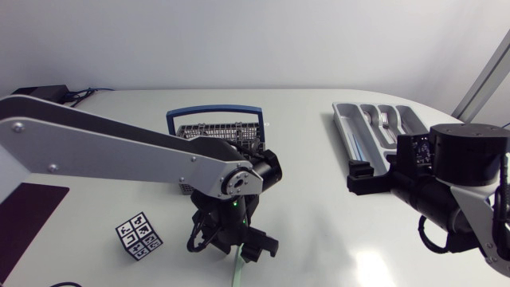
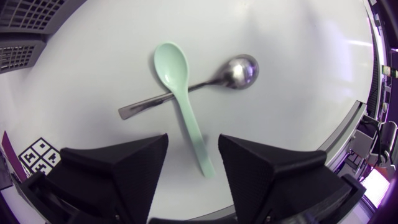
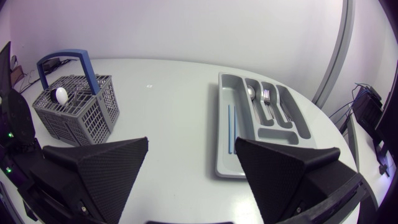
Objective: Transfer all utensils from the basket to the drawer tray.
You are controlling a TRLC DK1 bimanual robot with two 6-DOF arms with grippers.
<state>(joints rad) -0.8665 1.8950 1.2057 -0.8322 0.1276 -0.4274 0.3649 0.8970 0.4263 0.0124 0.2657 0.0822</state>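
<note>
A mint green plastic spoon (image 2: 180, 93) lies crossed over a metal spoon (image 2: 230, 73) on the white table. My left gripper (image 2: 193, 142) hangs just above them, open, with the green handle between its fingers and a gap on each side. From above, the left gripper (image 1: 231, 244) hides both spoons except the green handle's end (image 1: 237, 269). The grey wire basket (image 1: 217, 134) with a blue handle stands behind it. The grey drawer tray (image 3: 261, 124) holds a spoon, a fork and a thin blue stick. My right gripper (image 3: 191, 146) is open and empty, beside the tray (image 1: 374, 126).
A white cube with black markers (image 1: 137, 236) sits left of my left gripper. A white rounded piece (image 3: 61, 94) shows inside the basket (image 3: 74, 109). A dark mat (image 1: 24, 211) lies at the table's left edge.
</note>
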